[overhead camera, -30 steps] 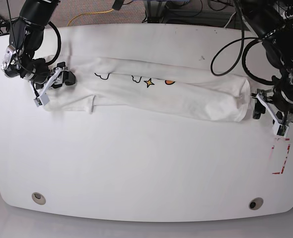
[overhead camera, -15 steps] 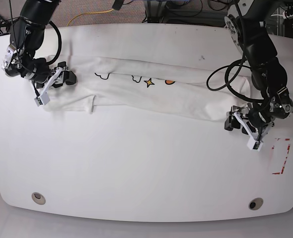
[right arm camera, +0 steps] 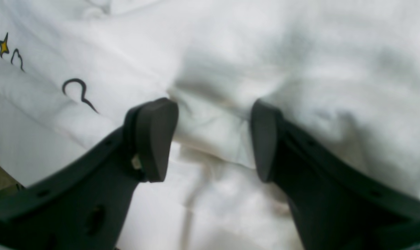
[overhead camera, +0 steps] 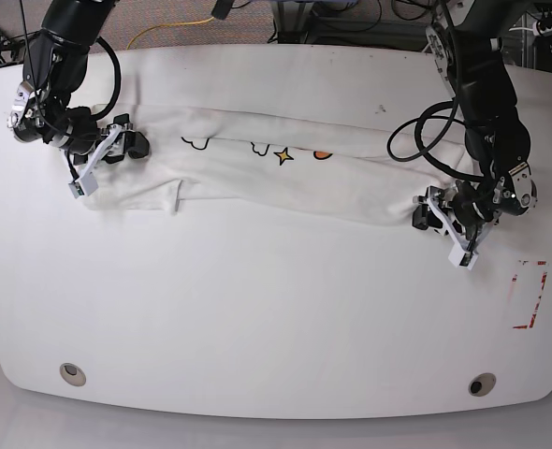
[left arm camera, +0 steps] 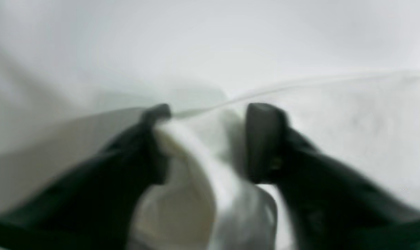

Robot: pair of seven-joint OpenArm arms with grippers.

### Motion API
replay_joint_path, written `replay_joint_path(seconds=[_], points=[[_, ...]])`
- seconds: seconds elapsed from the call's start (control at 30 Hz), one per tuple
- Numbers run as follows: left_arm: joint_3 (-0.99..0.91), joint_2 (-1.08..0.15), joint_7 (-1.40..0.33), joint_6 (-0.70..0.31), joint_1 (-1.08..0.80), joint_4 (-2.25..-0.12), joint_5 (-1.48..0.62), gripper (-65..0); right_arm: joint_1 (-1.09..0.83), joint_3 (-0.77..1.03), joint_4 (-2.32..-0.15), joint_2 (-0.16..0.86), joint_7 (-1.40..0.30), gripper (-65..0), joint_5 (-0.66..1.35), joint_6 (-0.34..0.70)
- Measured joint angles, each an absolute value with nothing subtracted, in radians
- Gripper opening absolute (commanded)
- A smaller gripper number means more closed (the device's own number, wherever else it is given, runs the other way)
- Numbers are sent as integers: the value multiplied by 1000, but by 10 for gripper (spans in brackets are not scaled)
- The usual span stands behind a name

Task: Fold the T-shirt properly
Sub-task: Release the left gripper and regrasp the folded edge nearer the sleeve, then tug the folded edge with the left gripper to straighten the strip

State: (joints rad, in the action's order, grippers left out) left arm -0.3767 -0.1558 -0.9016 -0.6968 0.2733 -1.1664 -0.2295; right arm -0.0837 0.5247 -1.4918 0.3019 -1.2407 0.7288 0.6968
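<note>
The T-shirt [overhead camera: 285, 178] lies as a long white band across the table, with clouds, a star and an orange spot showing along its upper fold. My left gripper [overhead camera: 435, 229] is at its right end. In the left wrist view, which is blurred, that gripper [left arm camera: 210, 114] is closing on a bunched ridge of the T-shirt [left arm camera: 196, 156] rising between the fingers. My right gripper [overhead camera: 126, 137] sits at the shirt's left end. In the right wrist view it [right arm camera: 213, 139] is open, its pads apart over a fold of the T-shirt [right arm camera: 231, 52] beside black cloud outlines.
The white table [overhead camera: 257, 309] has two round holes near its front edge [overhead camera: 71, 373] [overhead camera: 483, 384]. Red tape marks [overhead camera: 530, 295] lie at the right. A yellow cable [overhead camera: 173, 28] and dark cables run behind the table's back edge.
My left arm swung in from the far right onto the shirt's right end, and its jaws narrowed on the cloth. My right gripper barely moved.
</note>
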Motion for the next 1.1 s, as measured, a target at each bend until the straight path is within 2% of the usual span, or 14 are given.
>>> replay_joint_path(seconds=[0.07, 0.2, 0.47, 0.67, 1.1], points=[[-379, -156, -902, -697, 269, -1166, -235, -615, -84, 525, -1491, 302, -1241, -295, 729, 697], [-379, -159, -906, -697, 266, -1182, -234, -607, -84, 526, -1491, 300, -1241, -295, 730, 697], [-381, -168, -910, -697, 239, -1464, -245, -607, -85, 526, -1492, 299, -1241, -295, 736, 697], [-381, -164, -919, -700, 212, -1579, -244, -606, -86, 524, -1491, 299, -1238, -295, 737, 697], [-415, -171, -918, -702, 43, -1809, -247, -606, -86, 524, -1491, 299, -1238, -295, 736, 697]])
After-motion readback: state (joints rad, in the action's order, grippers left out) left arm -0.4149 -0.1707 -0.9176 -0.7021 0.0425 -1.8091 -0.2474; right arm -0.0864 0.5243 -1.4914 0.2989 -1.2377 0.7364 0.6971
